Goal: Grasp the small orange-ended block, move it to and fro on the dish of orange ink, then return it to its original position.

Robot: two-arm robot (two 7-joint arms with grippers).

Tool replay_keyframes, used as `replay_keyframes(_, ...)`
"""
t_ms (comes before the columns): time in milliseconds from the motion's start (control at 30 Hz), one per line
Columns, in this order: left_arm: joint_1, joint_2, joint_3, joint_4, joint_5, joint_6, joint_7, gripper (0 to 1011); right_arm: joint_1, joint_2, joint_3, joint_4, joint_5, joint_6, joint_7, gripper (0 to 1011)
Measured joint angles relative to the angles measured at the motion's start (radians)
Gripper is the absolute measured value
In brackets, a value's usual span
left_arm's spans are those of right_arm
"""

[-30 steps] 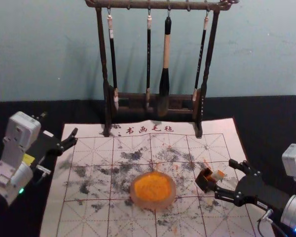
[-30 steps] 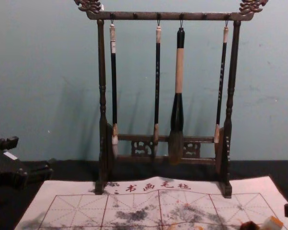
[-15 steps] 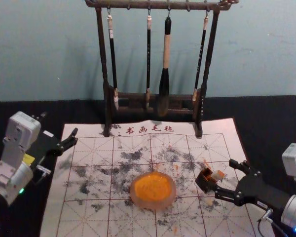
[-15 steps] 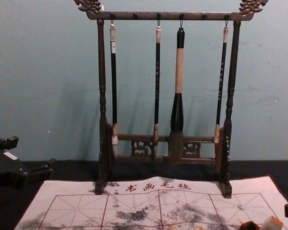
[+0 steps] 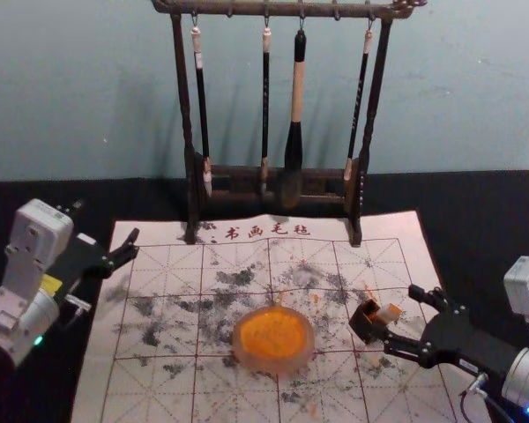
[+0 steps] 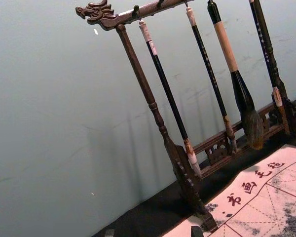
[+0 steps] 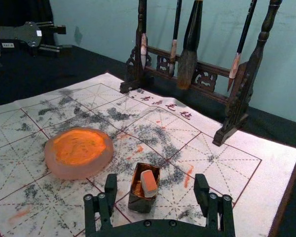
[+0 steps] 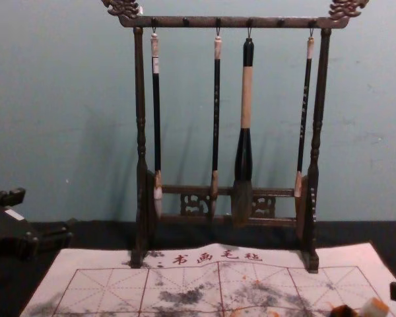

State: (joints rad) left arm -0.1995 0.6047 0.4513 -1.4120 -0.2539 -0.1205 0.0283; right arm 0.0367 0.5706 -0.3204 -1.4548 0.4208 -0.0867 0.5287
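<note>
Head view: R gripper (image 5: 399,313) at right side of mat (image 5: 150,388), fingers apart, nothing clamped. Sm. dark box (image 5: 367,324) near its fingertips; orange-ended block (image 5: 389,313) shows at box's top. Ink dish (image 5: 303,356) w/ orange ink (image 5: 273,333) sits mid-mat, to the left of the box. L gripper (image 5: 106,222) parked by mat's left edge, fingers apart, empty.

L wrist view: brush rack (image 6: 150,101) w/ 4 brushes hanging; two fingertips just peek in, spread.

R wrist view: box stands on mat btwn the open fingers' lines, a bit ahead of them, not gripped. Block sits tilted in box, orange end up, pale body part-way out over the rim; box's inner wall has orange stains. Dish beside box, w/ orange ink spread inside its pale, thick rim.

Chest view: box top + block's orange end at bottom edge, toward right; a bit of R gripper at right edge.
</note>
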Motion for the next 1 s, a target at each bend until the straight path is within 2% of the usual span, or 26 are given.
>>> replay_keyframes(267,0.000,0.000,0.000,0.000,0.000,0.000,0.000,1001,0.000,0.000,0.000,0.000,0.000,-0.001,0.000,797)
replay_keyframes(400,0.000,0.000,0.000,0.000,0.000,0.000,0.000,1001,0.000,0.000,0.000,0.000,0.000,-0.001,0.000,651)
replay_keyframes(433,0.000,0.000,0.000,0.000,0.000,0.000,0.000,1001,0.000,0.000,0.000,0.000,0.000,-0.001,0.000,651)
replay_keyframes(500,0.000,0.000,0.000,0.000,0.000,0.000,0.000,1001,0.000,0.000,0.000,0.000,0.000,-0.001,0.000,541)
replay_keyframes(667,0.000,0.000,0.000,0.000,0.000,0.000,0.000,1001,0.000,0.000,0.000,0.000,0.000,-0.001,0.000,449)
replay_keyframes(700,0.000,0.000,0.000,0.000,0.000,0.000,0.000,1001,0.000,0.000,0.000,0.000,0.000,-0.001,0.000,377)
replay_keyframes(833,0.000,0.000,0.000,0.000,0.000,0.000,0.000,1001,0.000,0.000,0.000,0.000,0.000,-0.001,0.000,255)
replay_keyframes(867,0.000,0.000,0.000,0.000,0.000,0.000,0.000,1001,0.000,0.000,0.000,0.000,0.000,-0.001,0.000,199)
replay_keyframes(1000,0.000,0.000,0.000,0.000,0.000,0.000,0.000,1001,0.000,0.000,0.000,0.000,0.000,-0.001,0.000,131)
